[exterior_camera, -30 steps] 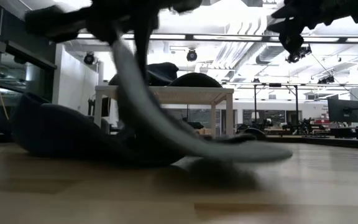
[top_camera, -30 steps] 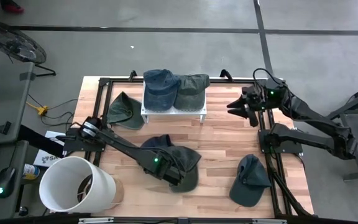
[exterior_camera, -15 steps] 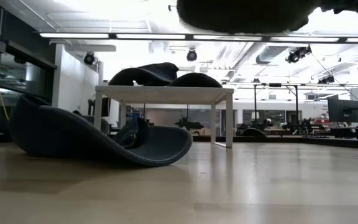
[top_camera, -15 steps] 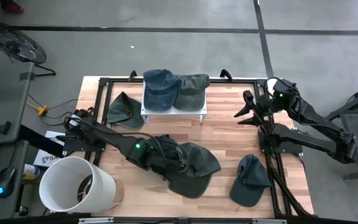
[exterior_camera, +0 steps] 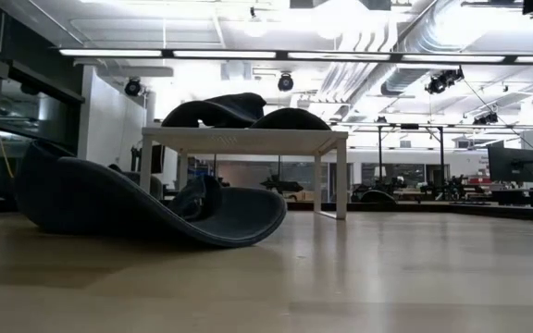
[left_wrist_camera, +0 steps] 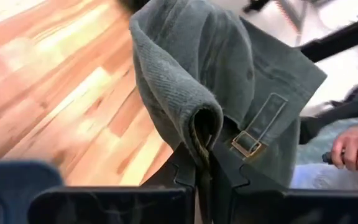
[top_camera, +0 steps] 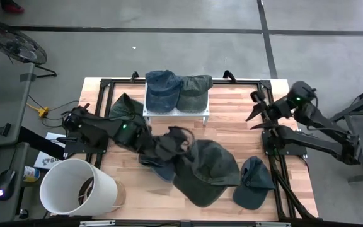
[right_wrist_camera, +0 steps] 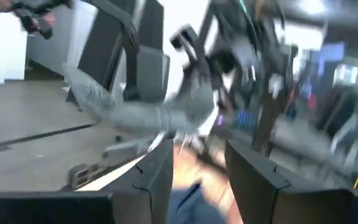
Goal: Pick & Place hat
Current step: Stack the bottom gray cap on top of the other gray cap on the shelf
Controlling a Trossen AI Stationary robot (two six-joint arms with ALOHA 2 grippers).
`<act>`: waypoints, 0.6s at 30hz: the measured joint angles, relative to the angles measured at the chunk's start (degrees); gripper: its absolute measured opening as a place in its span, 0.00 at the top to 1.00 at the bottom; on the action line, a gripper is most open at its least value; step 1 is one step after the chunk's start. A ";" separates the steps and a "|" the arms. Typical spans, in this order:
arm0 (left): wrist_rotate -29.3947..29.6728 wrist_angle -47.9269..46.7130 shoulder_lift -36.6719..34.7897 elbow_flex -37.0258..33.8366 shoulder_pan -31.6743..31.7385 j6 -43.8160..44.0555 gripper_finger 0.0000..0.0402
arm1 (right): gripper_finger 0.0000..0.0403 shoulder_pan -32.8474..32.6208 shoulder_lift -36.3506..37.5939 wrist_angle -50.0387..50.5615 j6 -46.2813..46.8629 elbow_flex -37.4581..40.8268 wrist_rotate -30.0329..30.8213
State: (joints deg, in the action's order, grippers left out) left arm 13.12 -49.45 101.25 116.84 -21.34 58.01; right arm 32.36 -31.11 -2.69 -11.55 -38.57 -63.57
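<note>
"Green twill, soft and floppy: that's the hat [left_wrist_camera: 229, 93] the left gripper [left_wrist_camera: 205, 163] has pinched tight by a fold near the strap and its brass buckle [left_wrist_camera: 248, 143]."

"Where is it over the table [top_camera: 232, 129]?"

"Lifted above the middle, hanging open and wide from the left gripper [top_camera: 169, 142] in the high view, with a blue hat [top_camera: 155, 165] lying partly under it. Another dark hat [top_camera: 253, 181] lies near the right edge, and one [top_camera: 126, 108] sits beside the white stand [top_camera: 175, 113]."

"And the right gripper [top_camera: 261, 111]?"

"Moving over the table's right edge, fingers apart, holding nothing."

"How should the carry go, in your view?"

"Keep the pinch firm, since limp cloth may slip from a single fold. Lift high enough that the drooping brim clears the other hats, and move smoothly so it doesn't swing. The stand already carries two hats [top_camera: 162, 87], so I'd judge placement needs care; the white bucket [top_camera: 74, 189] is also close."
</note>
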 joint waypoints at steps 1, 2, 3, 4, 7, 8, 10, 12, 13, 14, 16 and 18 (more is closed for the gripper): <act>-1.49 1.18 0.06 -0.06 0.72 -1.35 0.98 | 0.66 -0.84 -0.07 -3.61 0.40 0.00 0.29; -3.62 2.50 0.15 -0.09 1.48 -2.70 0.98 | 0.66 -1.70 -0.08 -7.00 0.90 0.00 1.09; -5.46 3.85 0.15 -0.09 2.17 -3.81 0.98 | 0.66 -2.52 -0.06 -9.83 1.14 0.00 2.06; -7.88 5.39 0.15 -0.09 2.84 -4.62 0.98 | 0.66 -3.29 -0.05 -11.99 1.38 0.00 3.07; -14.82 9.13 0.15 -0.09 4.51 -6.06 0.98 | 0.66 -5.37 -0.04 -15.54 1.25 0.00 4.33; -16.74 10.23 0.15 -0.09 4.97 -6.48 0.98 | 0.66 -6.02 0.01 -15.64 1.22 0.00 4.70; -20.23 12.83 0.15 -0.09 5.78 -7.01 0.98 | 0.66 -7.21 0.01 -15.63 1.03 0.00 4.87; -24.15 15.43 0.15 -0.09 6.64 -7.23 0.98 | 0.66 -8.38 -0.05 -15.63 0.63 0.00 5.08; -25.95 16.33 0.15 -0.09 7.05 -7.20 0.98 | 0.66 -9.03 -0.05 -15.63 0.23 0.00 5.11; -27.28 16.80 0.15 -0.09 7.54 -7.10 0.98 | 0.66 -9.74 -0.05 -15.63 -0.13 0.00 5.13; -29.12 17.05 0.15 -0.09 8.57 -6.53 0.98 | 0.66 -11.21 -0.05 -15.64 -0.49 0.00 5.55; -30.93 17.00 0.15 -0.09 9.76 -5.90 0.98 | 0.66 -12.81 -0.05 -16.14 -0.66 0.00 6.67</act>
State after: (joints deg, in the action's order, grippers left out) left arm -17.81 -32.45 101.41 116.75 -11.58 52.12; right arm 19.55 -31.16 -18.83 -12.21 -38.57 -56.89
